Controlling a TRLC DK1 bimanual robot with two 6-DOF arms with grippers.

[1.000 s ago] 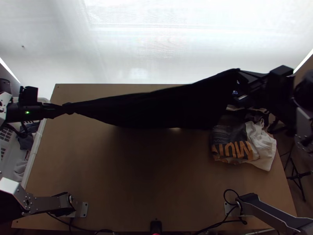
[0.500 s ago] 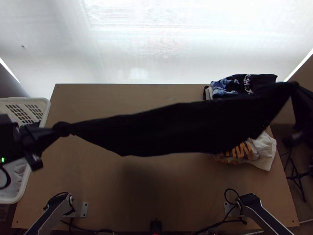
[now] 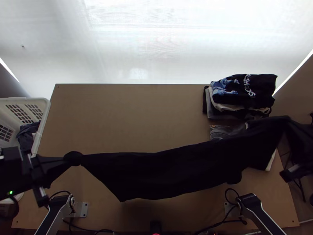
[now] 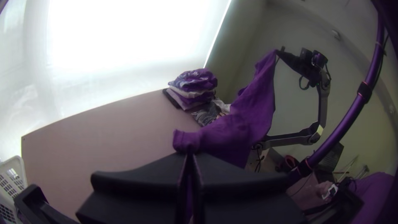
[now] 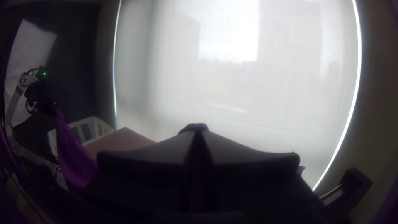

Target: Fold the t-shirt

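Above the table, the shirt was held stretched between the left gripper and the right gripper, each closed on a bunched end, and was best lowered evenly, under gentle tension, so that creases were avoided.

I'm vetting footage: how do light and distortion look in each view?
Top view: window covering glares, t-shirt nearly black, little detail inside it. Left wrist view: covering's middle blown out white. Right wrist view: covering's edge bows, right gripper dark against it.
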